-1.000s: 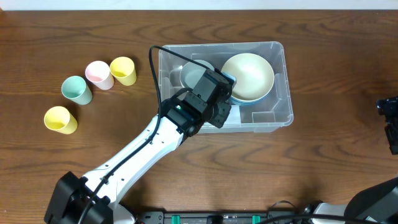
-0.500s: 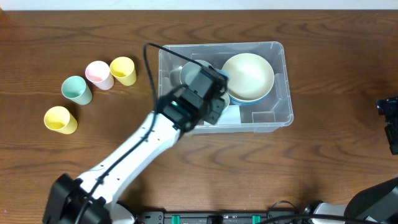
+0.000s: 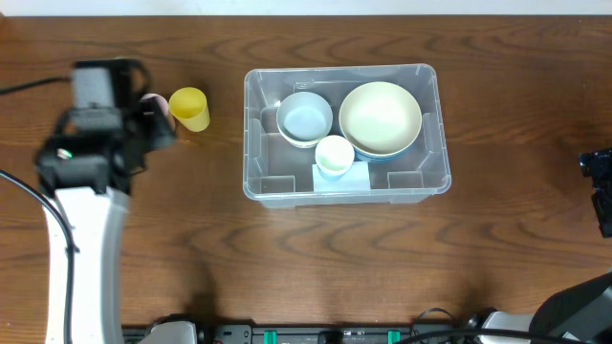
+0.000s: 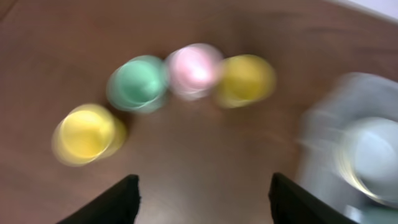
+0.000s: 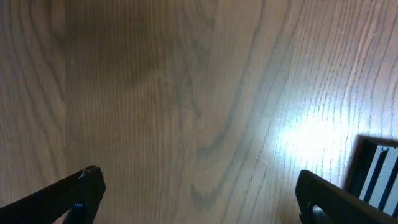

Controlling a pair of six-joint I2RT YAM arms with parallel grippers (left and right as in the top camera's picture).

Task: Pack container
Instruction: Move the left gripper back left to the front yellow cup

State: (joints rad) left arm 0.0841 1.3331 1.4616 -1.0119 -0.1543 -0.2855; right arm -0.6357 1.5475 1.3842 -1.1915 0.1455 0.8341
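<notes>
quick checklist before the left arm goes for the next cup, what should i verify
1. Left fingers apart and empty: ok.
2. Cups standing mouth up below the left wrist, yellow cup, green cup, pink cup, second yellow cup: ok.
3. One cup lined up between the left fingers: not ok, only bare table there.
4. Left wrist view sharp enough to aim: not ok, blurred.
5. Room in the container: probably ok, front corners bare beside the small white cup.
6. Right fingers clear of the container: ok, open over bare wood.
</notes>
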